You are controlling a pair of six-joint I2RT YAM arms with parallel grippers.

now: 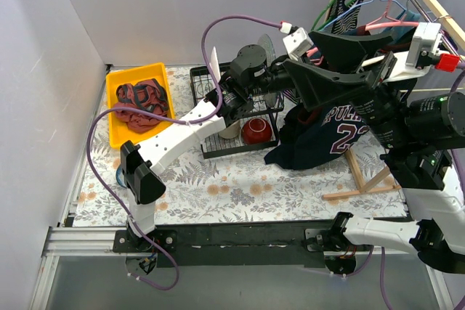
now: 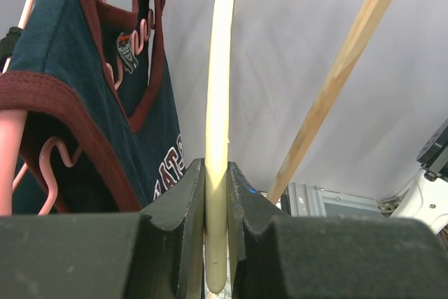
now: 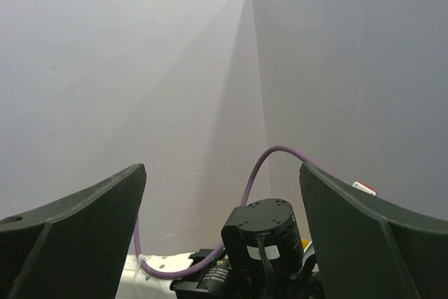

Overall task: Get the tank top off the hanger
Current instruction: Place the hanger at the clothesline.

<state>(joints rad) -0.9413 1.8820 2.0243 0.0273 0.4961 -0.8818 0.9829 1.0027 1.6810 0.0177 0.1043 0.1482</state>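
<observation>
As far as seen, done: nothing.
Tank top: hanging on pink hanger.
Left gripper: pinching cream strip, perhaps another hanger.
Right gripper: spread, empty.
Remaining: freeing both straps.

Tank top navy w/ maroon trim; hanger pink; held strip cream; bin yellow; tablecloth floral.
</observation>
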